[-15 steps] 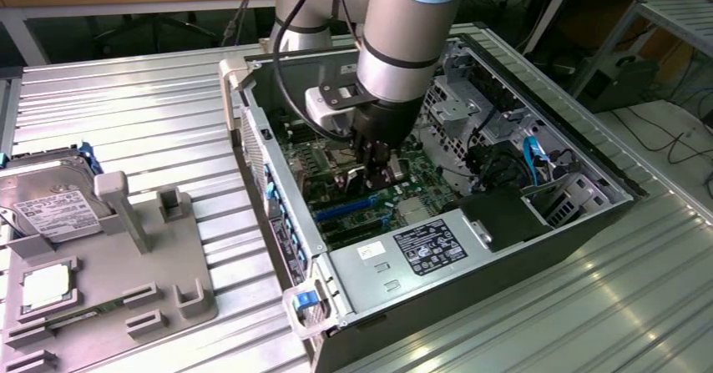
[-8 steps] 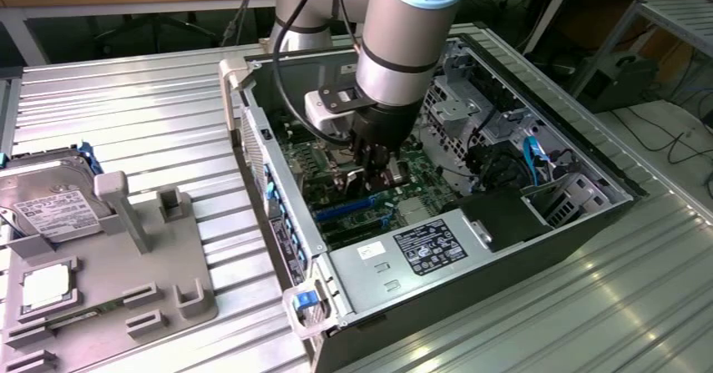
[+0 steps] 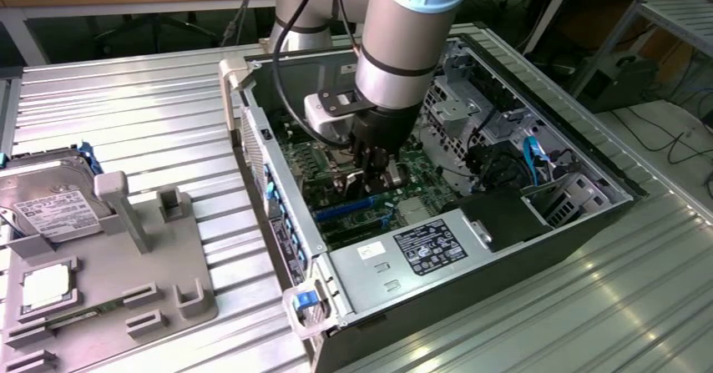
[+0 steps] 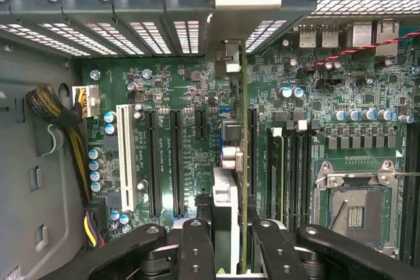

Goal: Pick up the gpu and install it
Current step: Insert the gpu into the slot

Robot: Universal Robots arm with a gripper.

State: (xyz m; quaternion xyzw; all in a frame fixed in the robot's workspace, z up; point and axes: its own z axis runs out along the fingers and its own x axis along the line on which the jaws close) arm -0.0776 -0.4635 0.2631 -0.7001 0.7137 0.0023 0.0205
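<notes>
The gpu (image 4: 231, 162) shows edge-on in the wrist view: a thin green board with a bulky part on one face and its silver bracket (image 4: 252, 4) up at the case's rear slot openings. My gripper (image 4: 233, 237) is shut on the card, one black finger (image 4: 197, 240) on each side. The card stands upright over the motherboard (image 4: 197, 83), in line with a long black slot (image 4: 252, 155). From the exterior view, my gripper (image 3: 373, 181) reaches down inside the open computer case (image 3: 602, 168), low over the green board.
Black expansion slots (image 4: 152, 162) and a white slot (image 4: 125, 155) lie beside the card, and the bare CPU socket (image 4: 357, 208) on its other side. A power supply (image 3: 418, 252) fills the case's near end. Outside, a grey fixture (image 3: 145, 306) holds a hard drive (image 3: 50, 198) and a square chip (image 3: 47, 285).
</notes>
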